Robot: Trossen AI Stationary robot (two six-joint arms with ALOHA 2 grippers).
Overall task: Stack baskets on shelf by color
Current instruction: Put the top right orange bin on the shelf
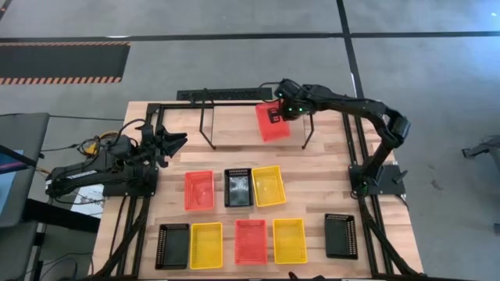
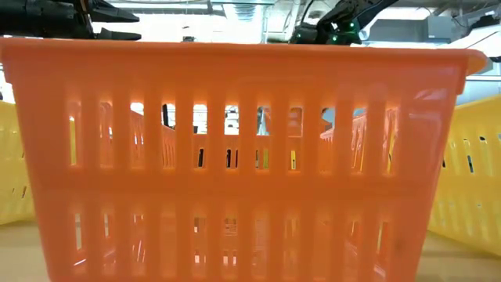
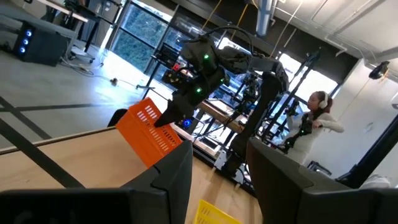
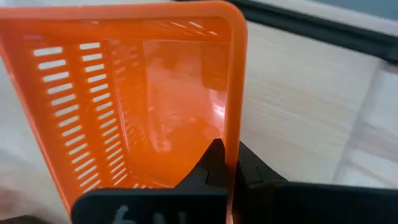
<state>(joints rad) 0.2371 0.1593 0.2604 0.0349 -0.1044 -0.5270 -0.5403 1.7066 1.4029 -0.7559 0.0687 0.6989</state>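
Observation:
My right gripper (image 1: 280, 111) is shut on a red basket (image 1: 272, 122) and holds it over the right half of the black rod shelf (image 1: 207, 125), at the table's far side. The left wrist view shows the same basket (image 3: 152, 132) tilted in the air. My left gripper (image 1: 178, 142) hangs open near the table's left edge and touches nothing. The other baskets lie flat on their bottoms on the table: red (image 1: 198, 190), black (image 1: 238, 187) and yellow (image 1: 268, 185) in one row, and several more nearer. My right gripper (image 4: 227, 154) pinches one upright wall of the red basket at its rim (image 4: 235, 118), one finger inside the basket and one outside. The fingers come slanting down from the table's far right. The basket is lifted clear and tilted, hanging below the fingers.
The near row holds black (image 1: 172, 246), yellow (image 1: 206, 245), red (image 1: 250, 241), yellow (image 1: 289, 240) and black (image 1: 341, 236) baskets. A red basket (image 2: 235, 157) fills the low view. A person (image 3: 311, 124) stands beyond the table. Bare wood lies between shelf and baskets.

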